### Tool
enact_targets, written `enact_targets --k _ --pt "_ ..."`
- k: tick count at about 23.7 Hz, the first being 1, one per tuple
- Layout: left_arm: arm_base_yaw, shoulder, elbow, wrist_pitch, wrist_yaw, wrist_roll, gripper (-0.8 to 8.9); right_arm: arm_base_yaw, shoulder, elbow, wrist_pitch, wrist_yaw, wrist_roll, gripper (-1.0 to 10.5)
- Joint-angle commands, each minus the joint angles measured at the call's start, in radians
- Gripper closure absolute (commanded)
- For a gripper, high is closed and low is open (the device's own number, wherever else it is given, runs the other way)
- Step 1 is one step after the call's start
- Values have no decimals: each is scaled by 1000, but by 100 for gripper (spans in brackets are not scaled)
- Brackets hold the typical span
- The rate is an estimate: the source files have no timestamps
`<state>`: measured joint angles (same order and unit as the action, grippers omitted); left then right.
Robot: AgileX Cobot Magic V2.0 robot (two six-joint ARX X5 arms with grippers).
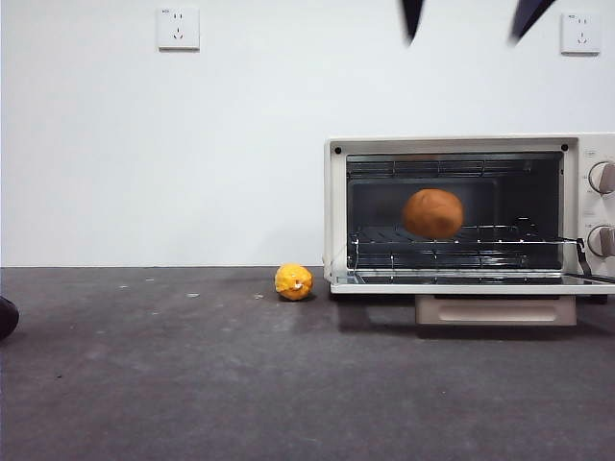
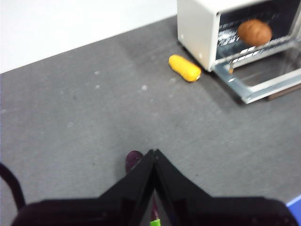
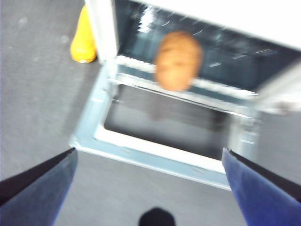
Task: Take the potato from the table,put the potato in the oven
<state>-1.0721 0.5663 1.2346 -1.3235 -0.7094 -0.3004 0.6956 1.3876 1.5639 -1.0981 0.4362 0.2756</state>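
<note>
The orange-brown potato [image 1: 432, 213] [image 2: 254, 32] [image 3: 178, 59] rests on the wire rack inside the cream-white oven [image 1: 336, 211] [image 2: 197, 28] [image 3: 101, 28]. The oven's glass door [image 1: 461, 285] [image 3: 155, 155] lies folded down flat. My right gripper [image 3: 148, 151] hovers open above that door, apart from the potato, with nothing between its jaws. In the front view two black fingertips [image 1: 411, 21] show at the top edge above the oven. My left gripper [image 2: 154, 153] is shut and empty, held over the dark grey table [image 1: 192, 384] well to the left of the oven.
A small yellow elongated object [image 1: 293, 281] [image 2: 185, 68] [image 3: 83, 42] lies on the table just left of the oven's corner. A dark purple rounded object [image 2: 133, 160] sits under my left gripper. A white wall with sockets stands behind.
</note>
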Motion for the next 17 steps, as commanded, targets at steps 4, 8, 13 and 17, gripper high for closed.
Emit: enact_targets --k 4,8,13,17 --pt "-20 191 -6 275 66 58 820 98 -246 -7 -167 62 60 728" --pt "-11 292 -6 439 177 116 820 110 -358 -7 -216 66 66 886" --pt "76 436 -6 552 358 124 821 110 -480 -7 -241 65 62 886" --pt "225 559 -6 638 629 102 821 110 -569 -6 -249 65 61 886"
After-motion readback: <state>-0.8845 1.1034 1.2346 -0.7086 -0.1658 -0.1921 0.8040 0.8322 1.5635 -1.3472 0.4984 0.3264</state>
